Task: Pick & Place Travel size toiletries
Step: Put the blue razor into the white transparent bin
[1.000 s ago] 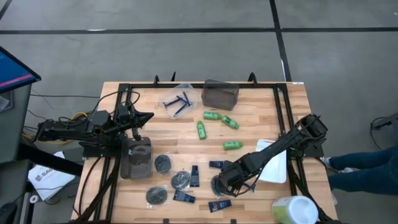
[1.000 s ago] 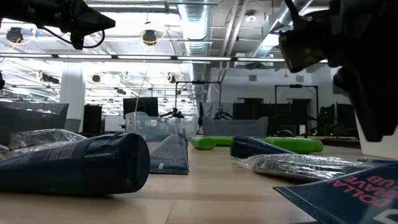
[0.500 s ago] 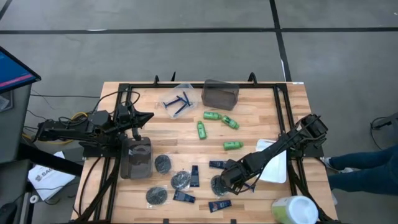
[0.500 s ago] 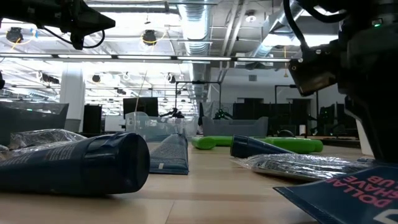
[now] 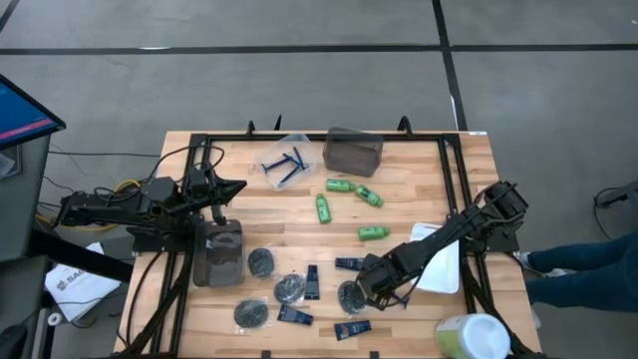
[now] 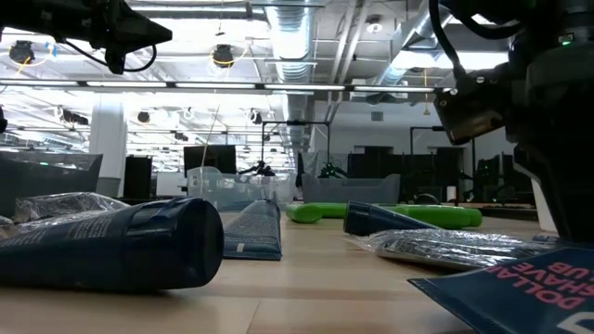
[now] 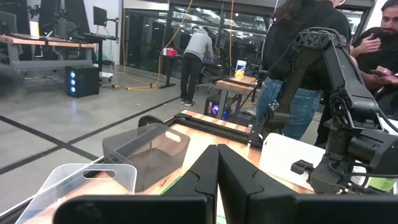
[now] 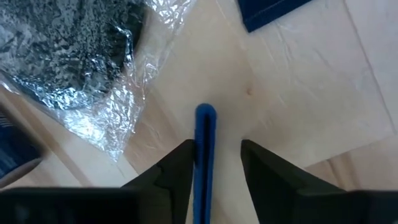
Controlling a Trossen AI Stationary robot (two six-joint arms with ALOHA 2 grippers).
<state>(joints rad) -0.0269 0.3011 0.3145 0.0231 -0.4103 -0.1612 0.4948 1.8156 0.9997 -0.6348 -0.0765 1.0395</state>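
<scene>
Lengthwise between tool (image 8: 214,163) fingers: blue razor (image 8: 204,149).

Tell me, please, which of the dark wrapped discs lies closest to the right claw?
The disc lying directly beside the right claw, near the table's front edge. The other three discs lie farther off, towards the left arm's side.

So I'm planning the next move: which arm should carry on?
Right. Its tool is closing on a thin blue razor beside a wrapped disc; the left tool waits shut, empty.

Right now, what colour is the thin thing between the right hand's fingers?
Blue. The thin handle stands between the right hand's dark fingers, seen best in the right wrist view.
</scene>
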